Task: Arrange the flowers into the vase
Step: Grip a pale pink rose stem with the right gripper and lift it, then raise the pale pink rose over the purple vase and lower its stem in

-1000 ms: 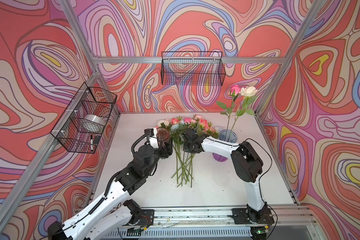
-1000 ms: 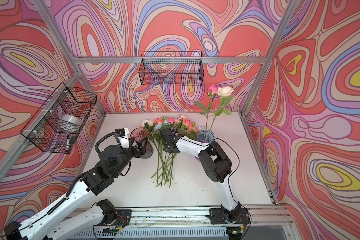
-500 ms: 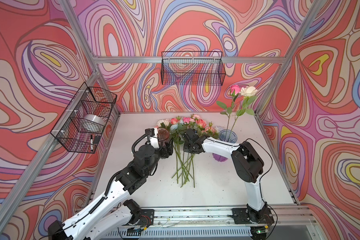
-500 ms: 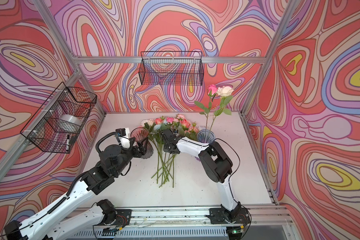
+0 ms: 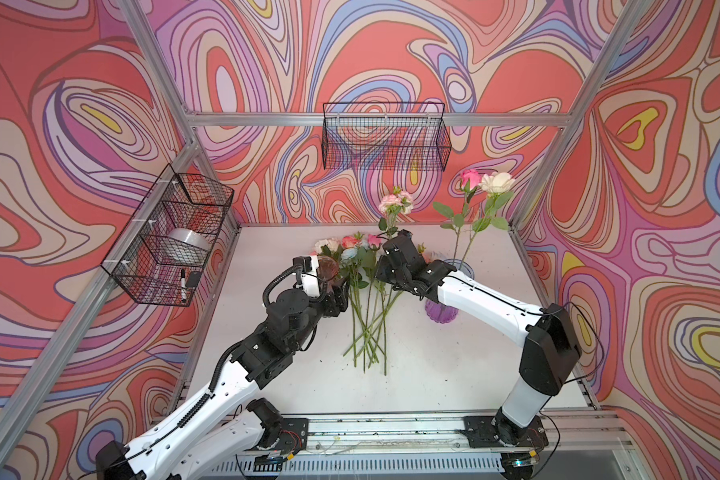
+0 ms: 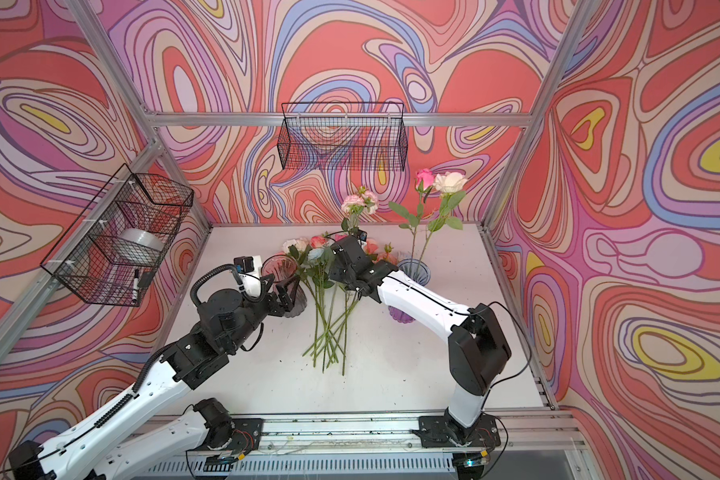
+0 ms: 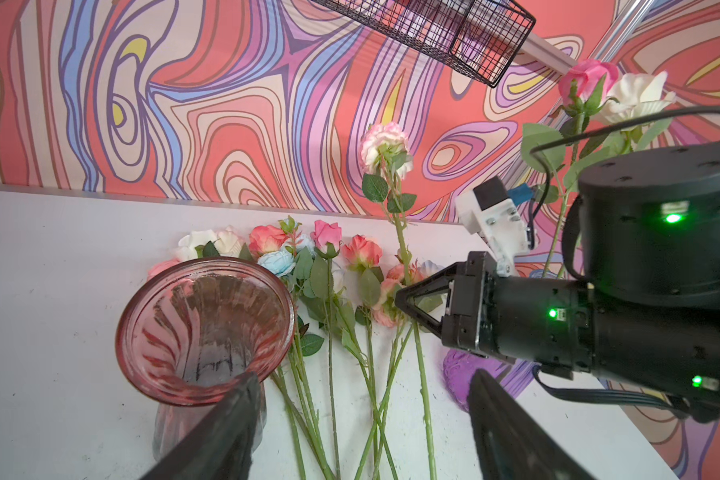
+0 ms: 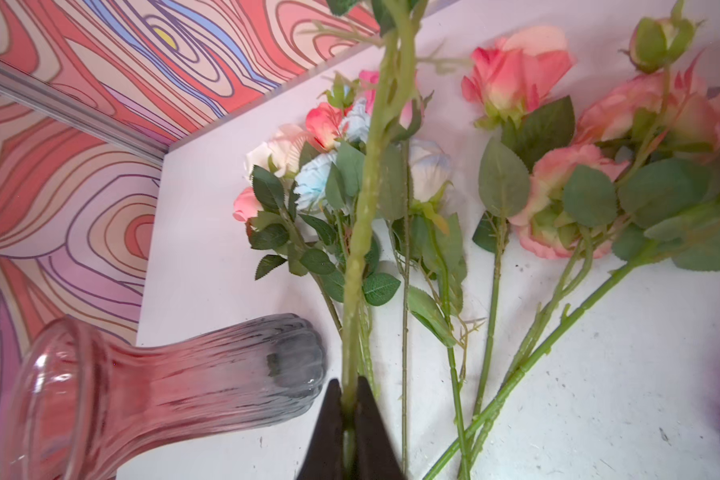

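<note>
Several flowers (image 5: 364,286) (image 6: 327,291) lie in a pile on the white table, heads toward the back wall. My right gripper (image 8: 348,384) (image 5: 379,270) is shut on the green stem (image 8: 371,187) of a pink-white carnation (image 5: 395,203) (image 7: 385,145), which stands upright above the pile. A purple vase (image 5: 441,311) (image 6: 414,268) behind the right arm holds a pink and a white rose (image 5: 485,183). A pink glass vase (image 7: 204,324) (image 6: 283,270) stands empty left of the pile. My left gripper (image 7: 364,376) (image 5: 337,297) is open beside it, with nothing in its gap.
A black wire basket (image 5: 385,137) hangs on the back wall. Another basket (image 5: 171,241) on the left wall holds a tape roll and a marker. Patterned walls close in three sides. A metal rail (image 5: 391,432) runs along the front edge.
The right gripper has shut on a carnation stem in the pile and raised it, so the bloom now stands above the other flowers. The left arm has stayed put.
</note>
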`<act>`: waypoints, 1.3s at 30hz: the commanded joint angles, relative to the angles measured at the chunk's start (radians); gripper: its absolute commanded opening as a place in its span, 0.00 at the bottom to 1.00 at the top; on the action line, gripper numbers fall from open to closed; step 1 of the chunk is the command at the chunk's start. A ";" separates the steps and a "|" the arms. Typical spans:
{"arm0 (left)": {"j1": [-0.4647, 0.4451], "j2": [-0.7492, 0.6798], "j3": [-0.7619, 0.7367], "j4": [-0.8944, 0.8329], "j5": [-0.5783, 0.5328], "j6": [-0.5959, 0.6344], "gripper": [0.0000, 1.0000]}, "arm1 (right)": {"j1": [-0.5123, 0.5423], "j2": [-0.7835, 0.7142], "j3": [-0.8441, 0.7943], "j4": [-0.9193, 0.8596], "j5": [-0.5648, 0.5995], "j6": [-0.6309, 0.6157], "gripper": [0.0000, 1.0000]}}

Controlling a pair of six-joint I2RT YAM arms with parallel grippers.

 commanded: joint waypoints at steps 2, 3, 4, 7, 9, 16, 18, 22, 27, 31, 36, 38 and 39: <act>0.002 -0.023 0.005 0.039 0.022 0.013 0.79 | 0.007 -0.062 -0.028 0.050 0.009 -0.089 0.00; 0.002 -0.025 0.005 0.041 0.022 0.014 0.79 | 0.012 -0.075 -0.034 0.059 0.007 -0.102 0.00; 0.003 -0.027 0.004 0.041 0.020 0.016 0.79 | 0.015 -0.084 -0.041 0.066 0.005 -0.113 0.00; 0.003 -0.029 0.002 0.047 0.020 0.019 0.79 | 0.024 -0.104 -0.063 0.085 -0.011 -0.108 0.00; 0.002 -0.028 0.002 0.046 0.017 0.022 0.79 | 0.036 -0.110 -0.064 0.079 -0.004 -0.114 0.00; 0.002 -0.021 0.001 0.049 0.021 0.023 0.79 | 0.102 -0.134 -0.032 0.060 0.037 -0.157 0.00; 0.002 -0.021 -0.001 0.052 0.028 0.024 0.79 | 0.129 -0.147 -0.014 0.052 0.061 -0.180 0.00; 0.002 -0.029 -0.008 0.067 0.052 0.022 0.80 | 0.183 -0.175 -0.019 0.099 0.088 -0.254 0.00; 0.003 -0.048 -0.031 0.108 0.083 0.024 0.81 | 0.237 -0.200 -0.037 0.152 0.144 -0.323 0.00; 0.002 -0.052 -0.037 0.124 0.107 0.023 0.81 | 0.255 -0.244 -0.071 0.229 0.175 -0.382 0.00; 0.002 -0.050 -0.047 0.159 0.182 0.025 0.82 | 0.259 -0.303 -0.084 0.302 0.262 -0.504 0.00; 0.002 -0.037 -0.046 0.170 0.227 0.026 0.83 | 0.259 -0.323 -0.085 0.333 0.309 -0.575 0.00; 0.002 -0.028 -0.042 0.172 0.256 0.028 0.84 | 0.259 -0.331 -0.085 0.349 0.332 -0.606 0.00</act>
